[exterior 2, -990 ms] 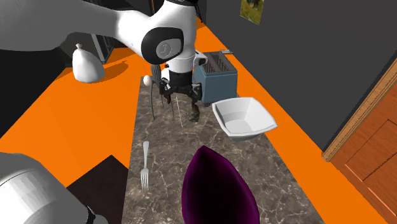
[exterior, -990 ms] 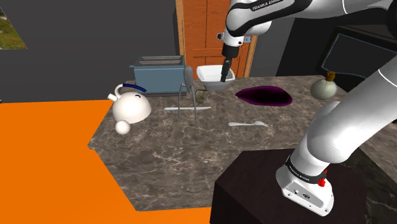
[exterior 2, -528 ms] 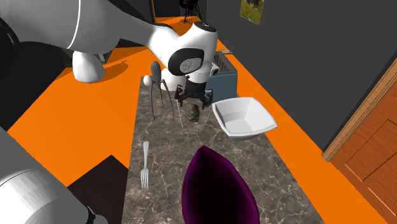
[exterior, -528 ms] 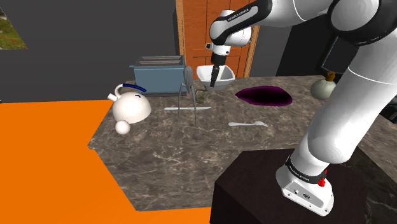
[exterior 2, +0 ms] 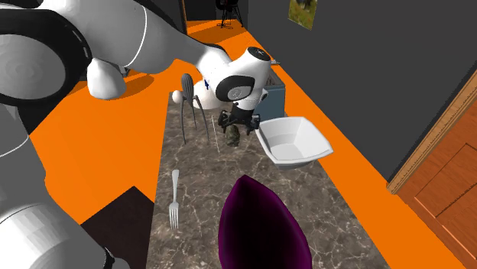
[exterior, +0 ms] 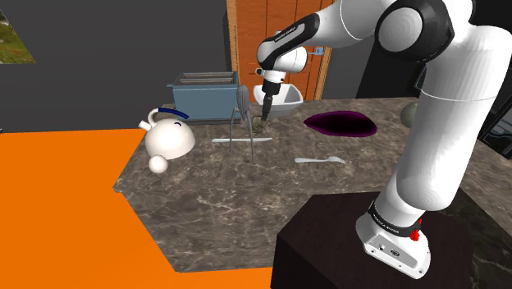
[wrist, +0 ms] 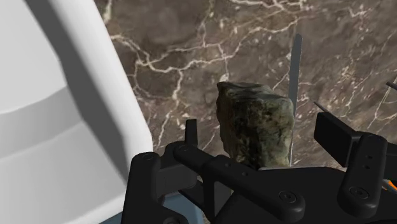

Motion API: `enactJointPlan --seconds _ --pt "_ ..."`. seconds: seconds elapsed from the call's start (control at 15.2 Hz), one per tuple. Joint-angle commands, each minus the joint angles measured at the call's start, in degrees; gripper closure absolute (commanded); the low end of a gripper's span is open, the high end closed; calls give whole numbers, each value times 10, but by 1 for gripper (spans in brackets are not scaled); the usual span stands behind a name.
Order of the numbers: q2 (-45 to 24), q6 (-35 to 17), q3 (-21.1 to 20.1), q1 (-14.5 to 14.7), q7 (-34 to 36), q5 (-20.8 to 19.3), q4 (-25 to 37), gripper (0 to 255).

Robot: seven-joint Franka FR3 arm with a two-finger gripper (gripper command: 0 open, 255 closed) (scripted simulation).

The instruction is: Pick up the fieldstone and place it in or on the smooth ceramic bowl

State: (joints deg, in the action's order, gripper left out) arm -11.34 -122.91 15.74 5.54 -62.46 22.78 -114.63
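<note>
The fieldstone, a mottled grey-green lump, lies on the dark marble counter beside a white square bowl. My black gripper hangs just above the stone, pointing down. In the wrist view the gripper is open; its fingers stand on either side of the stone without touching it. The second exterior view has the gripper right over the stone, next to the white bowl. A glossy purple bowl lies farther along the counter.
A blue-grey toaster stands behind the stone, and a thin-legged metal stand rises close beside it. A knife and a fork lie on the counter. A white kettle sits near the counter's edge, above the orange floor.
The arm has swung from in front of the white bowl toward the shoulder view's left and come down over the stone. The gripper has stayed open throughout.
</note>
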Motion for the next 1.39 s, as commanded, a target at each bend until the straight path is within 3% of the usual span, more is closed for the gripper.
enactJointPlan --seconds 0.0,0.66,0.73,1.32 --pt "-7 -13 -3 2 -3 6 -6 0" --pt "-17 -29 -5 4 -8 13 -12 0" --pt "-17 -34 -5 4 -11 15 -18 255" --pt "-17 -29 -5 5 -8 13 -12 255"
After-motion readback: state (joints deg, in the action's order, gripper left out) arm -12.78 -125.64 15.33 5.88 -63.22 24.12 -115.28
